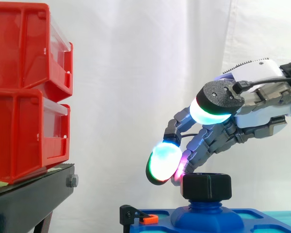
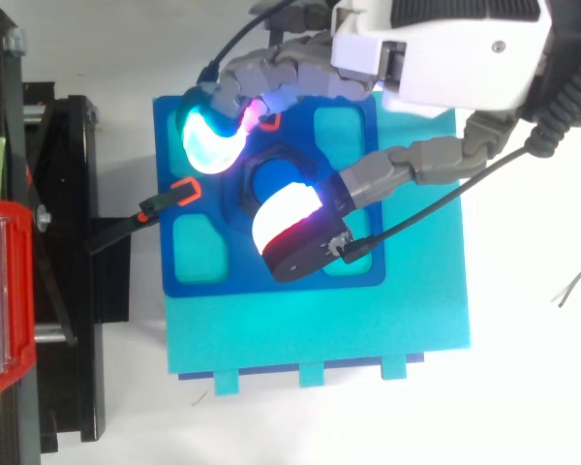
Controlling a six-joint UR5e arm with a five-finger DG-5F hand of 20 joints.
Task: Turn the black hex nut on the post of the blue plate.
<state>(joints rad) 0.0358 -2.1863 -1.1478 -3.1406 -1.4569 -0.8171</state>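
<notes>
Robot hand (image 1: 260,97) reaching in from the right over the black hex nut (image 1: 206,186), fingers spread wide and clasping nothing. The nut sits on the blue post (image 1: 206,213), which rises from the middle of the blue plate (image 2: 271,283). The plate lies on a teal mat (image 2: 368,339) on the white bench (image 2: 533,387).

Seen from the side, a magenta-lit fingertip (image 1: 181,170) appears to touch the nut's upper left corner. A cyan pad (image 1: 162,162) hangs just beside the nut on its left, and the thumb pad (image 1: 214,108) stands well above the nut's top. Seen from above, the cyan pad and the thumb pad lie on opposite sides of the nut. That placement suggests the spread is meant to bracket the nut's flats before closing. By this reading the grasp is not yet made, because the thumb has to come down to the nut's height before it can help turn anything.

The nut stands proud of the plate, so fingers have free room all round it. The nearest obstacle is an orange clip (image 2: 186,191) on the plate's left part, held by a black clamp arm (image 2: 121,231) that reaches in from the black stand (image 1: 29,199). A second orange piece (image 2: 269,118) lies under the fingers near the plate's far edge. A low finger sweep could brush either one. The red bins (image 1: 24,92), stacked on the stand, are well apart from the work.
</notes>
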